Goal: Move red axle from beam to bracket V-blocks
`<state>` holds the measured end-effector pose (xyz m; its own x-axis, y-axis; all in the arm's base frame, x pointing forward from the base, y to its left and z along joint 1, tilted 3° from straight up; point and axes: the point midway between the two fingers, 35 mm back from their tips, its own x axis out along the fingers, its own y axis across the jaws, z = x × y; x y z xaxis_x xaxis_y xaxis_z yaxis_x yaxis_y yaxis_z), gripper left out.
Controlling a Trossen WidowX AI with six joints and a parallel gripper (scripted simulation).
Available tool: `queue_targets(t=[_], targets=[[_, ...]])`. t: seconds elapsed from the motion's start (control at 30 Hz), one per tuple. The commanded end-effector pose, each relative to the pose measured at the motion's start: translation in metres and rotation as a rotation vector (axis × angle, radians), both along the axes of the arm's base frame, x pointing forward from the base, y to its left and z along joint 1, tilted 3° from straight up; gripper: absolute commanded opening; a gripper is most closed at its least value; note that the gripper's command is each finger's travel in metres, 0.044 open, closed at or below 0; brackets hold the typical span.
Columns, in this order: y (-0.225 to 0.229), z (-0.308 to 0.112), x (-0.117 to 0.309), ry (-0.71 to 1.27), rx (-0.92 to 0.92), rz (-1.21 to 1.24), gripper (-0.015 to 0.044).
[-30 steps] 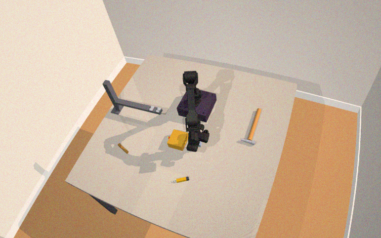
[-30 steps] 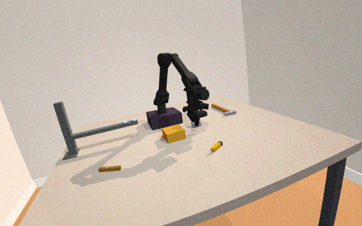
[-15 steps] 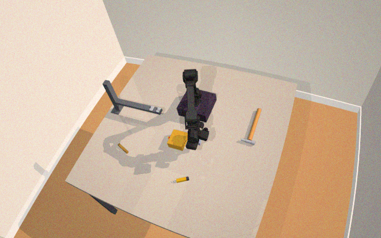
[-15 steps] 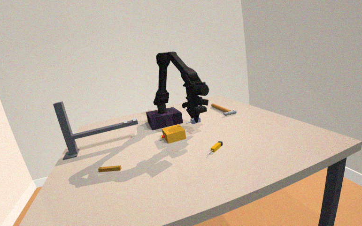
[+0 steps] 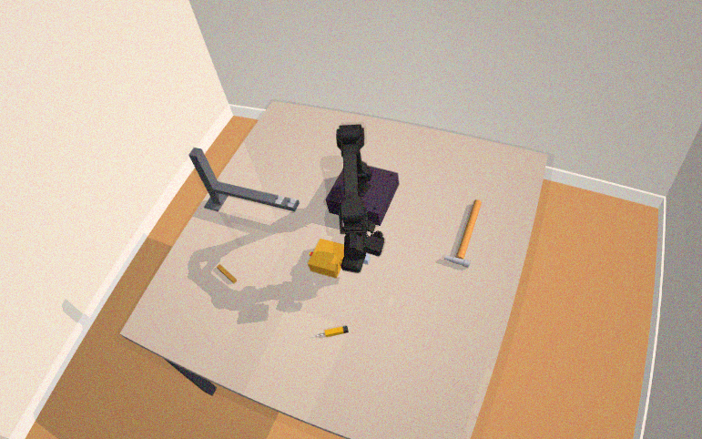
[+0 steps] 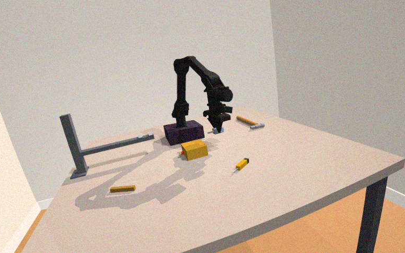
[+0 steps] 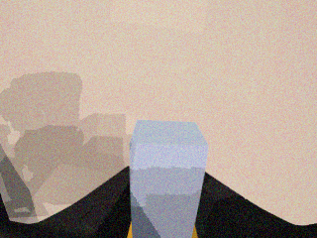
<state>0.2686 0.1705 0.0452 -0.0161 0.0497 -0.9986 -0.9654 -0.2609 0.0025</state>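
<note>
My gripper (image 6: pixel 219 129) (image 7: pixel 162 177) is shut on a pale blue-grey block, which shows between the fingers in the wrist view and from which a thin rod (image 6: pixel 209 132) sticks out toward the beam. Gripper and block hang above the table, right of the yellow beam (image 5: pixel 325 256) (image 6: pixel 195 151) and apart from it in the exterior view. The beam sits on the table. The red axle (image 6: pixel 182 153) is in the beam; only its end shows at the left side. The dark grey bracket (image 5: pixel 247 194) (image 6: pixel 109 147) carries pale V-blocks (image 5: pixel 289 203) (image 6: pixel 149 134) at its arm's free end.
A dark purple base (image 5: pixel 378 190) (image 6: pixel 185 133) bears the arm. The bracket's tall post (image 5: pixel 203 169) (image 6: pixel 70 138) stands left. A hammer (image 5: pixel 469 229) (image 6: pixel 248 121) lies right, a yellow-handled tool (image 5: pixel 335 331) (image 6: pixel 242 164) in front, and a small brown-yellow bar (image 5: pixel 226 273) (image 6: pixel 122 188) front left.
</note>
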Motion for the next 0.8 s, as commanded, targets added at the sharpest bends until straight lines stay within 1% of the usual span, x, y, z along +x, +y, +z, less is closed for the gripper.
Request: queue_targets(t=[0.0,0.27,0.77], targets=[[-0.002,0.002,-0.002,0.002,0.001,0.004,0.0],[-0.019,0.002,-0.019,0.003,-0.001,0.004,0.0],[-0.017,-0.018,-0.017,0.003,-0.001,0.004,0.0]])
